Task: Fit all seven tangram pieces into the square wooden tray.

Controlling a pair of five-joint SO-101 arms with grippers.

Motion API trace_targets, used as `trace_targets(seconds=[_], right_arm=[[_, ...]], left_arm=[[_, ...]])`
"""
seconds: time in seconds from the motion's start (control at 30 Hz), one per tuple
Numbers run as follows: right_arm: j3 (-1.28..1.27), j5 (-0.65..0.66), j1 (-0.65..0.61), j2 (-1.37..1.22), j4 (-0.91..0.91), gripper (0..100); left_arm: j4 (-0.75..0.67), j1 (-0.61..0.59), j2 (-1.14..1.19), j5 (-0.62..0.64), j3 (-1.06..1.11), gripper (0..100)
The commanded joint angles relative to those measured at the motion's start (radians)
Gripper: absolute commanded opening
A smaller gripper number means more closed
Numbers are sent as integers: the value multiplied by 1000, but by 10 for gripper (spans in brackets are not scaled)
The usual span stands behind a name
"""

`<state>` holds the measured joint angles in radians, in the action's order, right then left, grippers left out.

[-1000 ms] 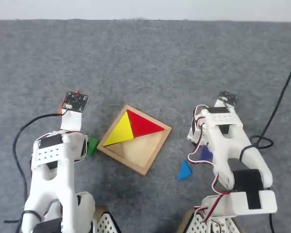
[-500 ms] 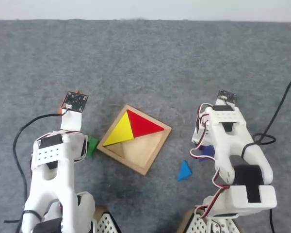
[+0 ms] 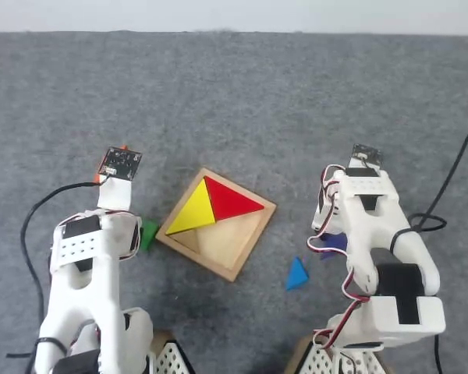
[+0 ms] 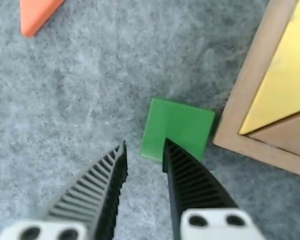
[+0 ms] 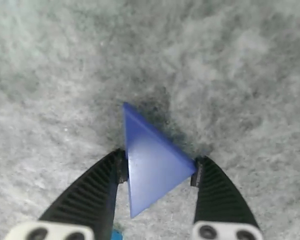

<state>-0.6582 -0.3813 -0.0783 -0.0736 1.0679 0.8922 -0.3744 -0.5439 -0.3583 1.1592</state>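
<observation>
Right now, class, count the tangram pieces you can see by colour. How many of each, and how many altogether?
Yellow triangle: 1
Red triangle: 1
Green square: 1
Orange piece: 1
Light blue triangle: 1
Dark blue triangle: 1
Total: 6

I read tray [image 3: 232, 248] on table [image 3: 312, 101], centre | in it first large triangle [image 3: 193, 212] at 10 o'clock, second large triangle [image 3: 230, 200] touching it, at 1 | square piece [image 4: 177, 130] just beside tray's 9 o'clock corner, left pincer [image 4: 144, 145] over its edge | far piece [image 4: 37, 15] out at 10 | loose triangle [image 3: 296, 274] at 4 | clamped triangle [image 5: 152, 162] at 3, between the fingers of right pincer [image 5: 159, 161]
</observation>
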Motion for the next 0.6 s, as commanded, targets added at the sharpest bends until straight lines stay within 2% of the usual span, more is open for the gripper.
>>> trace_targets(seconds=[0.0, 0.2, 0.4, 0.57], right_arm=[[20, 26, 1, -48, -7, 89], [20, 28, -13, -24, 7, 89], [21, 20, -16, 119, 97, 87], [21, -69, -19, 231, 117, 86]], left_arm=[[-12, -8, -34, -11, -5, 118], [-12, -8, -34, -11, -5, 118], [-12, -8, -34, -11, -5, 118], [-12, -8, -34, -11, -5, 118]])
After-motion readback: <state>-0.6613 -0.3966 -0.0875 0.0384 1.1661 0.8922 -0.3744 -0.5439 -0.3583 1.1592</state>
